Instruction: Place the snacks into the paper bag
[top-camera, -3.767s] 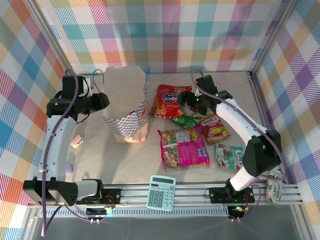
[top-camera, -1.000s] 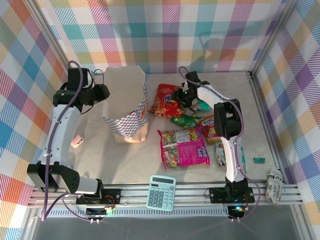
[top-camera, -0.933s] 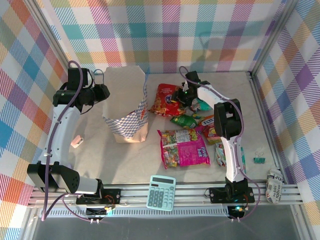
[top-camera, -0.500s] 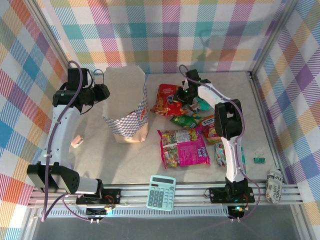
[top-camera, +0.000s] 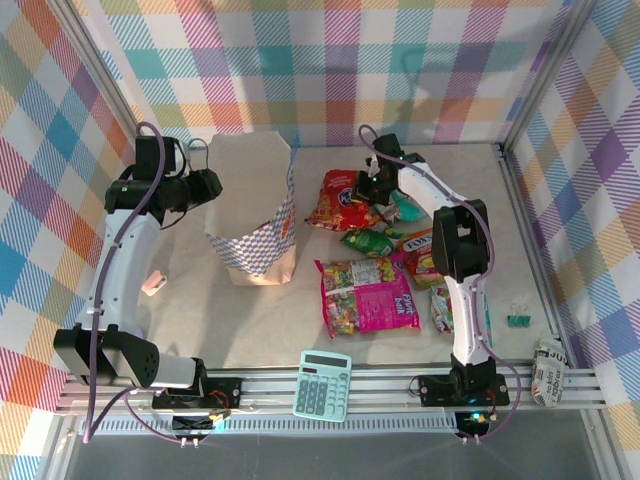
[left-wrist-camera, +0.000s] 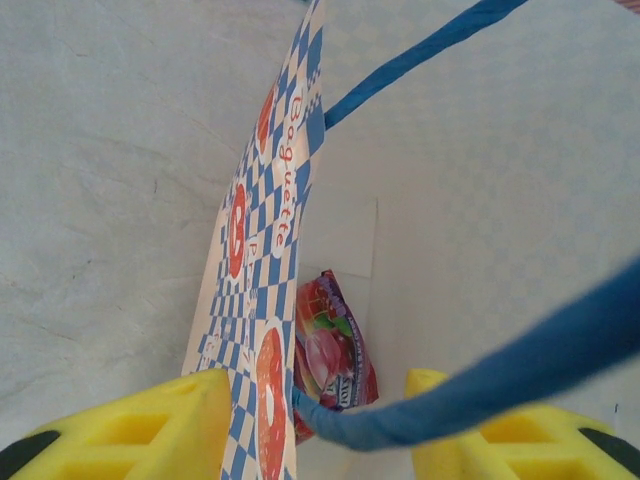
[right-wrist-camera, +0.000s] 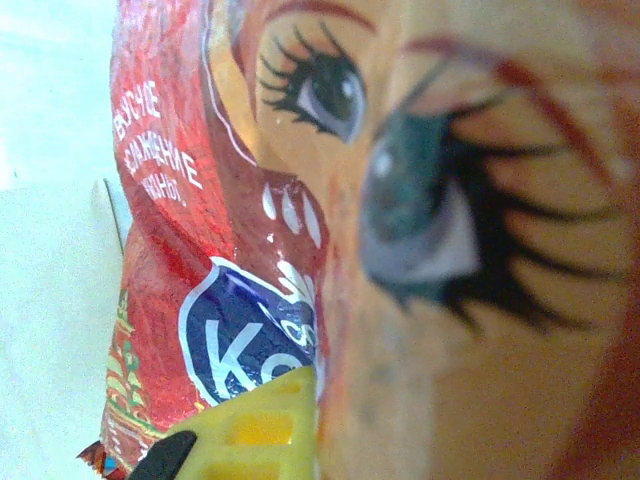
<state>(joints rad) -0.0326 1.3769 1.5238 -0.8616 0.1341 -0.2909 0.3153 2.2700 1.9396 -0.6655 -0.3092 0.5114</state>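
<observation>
The paper bag (top-camera: 252, 215) stands upright at the left, mouth open. My left gripper (top-camera: 205, 185) is at its left rim; in the left wrist view the yellow fingers (left-wrist-camera: 130, 430) straddle the checker-banded bag wall (left-wrist-camera: 275, 250), open, with a blue cord handle (left-wrist-camera: 480, 370) across them. A purple packet (left-wrist-camera: 330, 350) lies inside the bag. My right gripper (top-camera: 375, 182) is shut on the edge of the red-orange packet (top-camera: 338, 200); the packet (right-wrist-camera: 190, 200) presses against one yellow finger (right-wrist-camera: 250, 430). Green (top-camera: 368, 241), magenta (top-camera: 368, 296), orange (top-camera: 428, 255) and teal (top-camera: 403, 210) packets lie to the right.
A pale teal calculator (top-camera: 322, 385) lies at the front edge by the rail. There is a small pink item (top-camera: 153, 284) left of the bag, a green clip (top-camera: 517, 320) and a crumpled paper ball (top-camera: 548, 372) at the right. Plaid walls enclose the table.
My right gripper has shut on the red-orange packet's edge and shifted slightly toward the back wall. The left gripper stays at the bag rim, with its fingers a little wider apart.
</observation>
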